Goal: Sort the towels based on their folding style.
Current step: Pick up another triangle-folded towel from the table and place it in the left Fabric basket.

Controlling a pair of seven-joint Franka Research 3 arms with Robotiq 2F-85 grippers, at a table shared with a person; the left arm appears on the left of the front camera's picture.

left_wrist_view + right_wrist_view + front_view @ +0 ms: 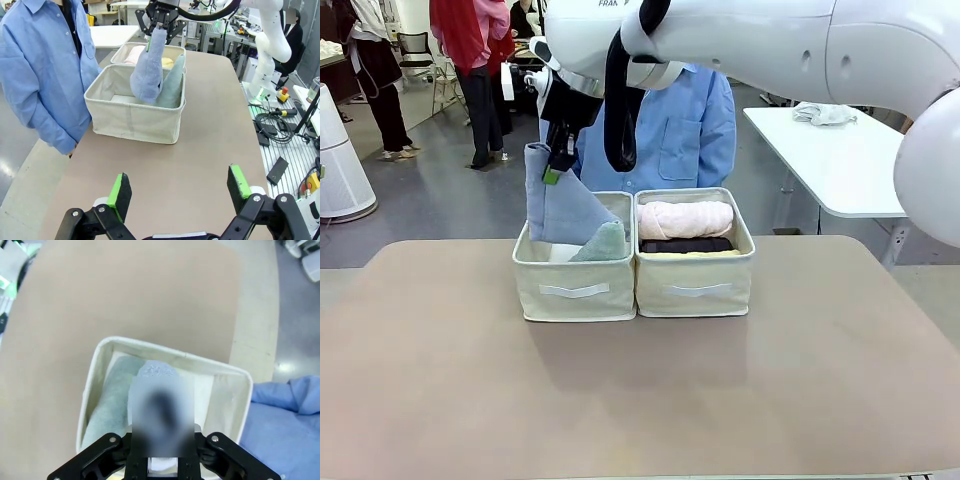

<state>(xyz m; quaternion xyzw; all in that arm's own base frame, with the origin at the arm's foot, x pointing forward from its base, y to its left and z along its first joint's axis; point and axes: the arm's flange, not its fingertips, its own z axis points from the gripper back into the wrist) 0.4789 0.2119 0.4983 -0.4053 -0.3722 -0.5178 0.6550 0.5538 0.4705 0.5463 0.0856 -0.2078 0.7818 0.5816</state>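
The right gripper [556, 160] is clamped on the tip of the blue cone [560, 205], hanging it point-up over the left bin [575, 285] so it can drop in beside the grey-green cone [604, 243] already there. The rolls, pink [685, 219] on top, fill the right bin [695, 283]. The left gripper [177, 189] hovers wide open and empty over the table [640, 400]. A person [685, 125] stands just behind the bins.

Two bins [578, 288] on table [640, 400]

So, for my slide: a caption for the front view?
Right gripper lowers a blue cone-folded terry towel into the left beige fabric bin.
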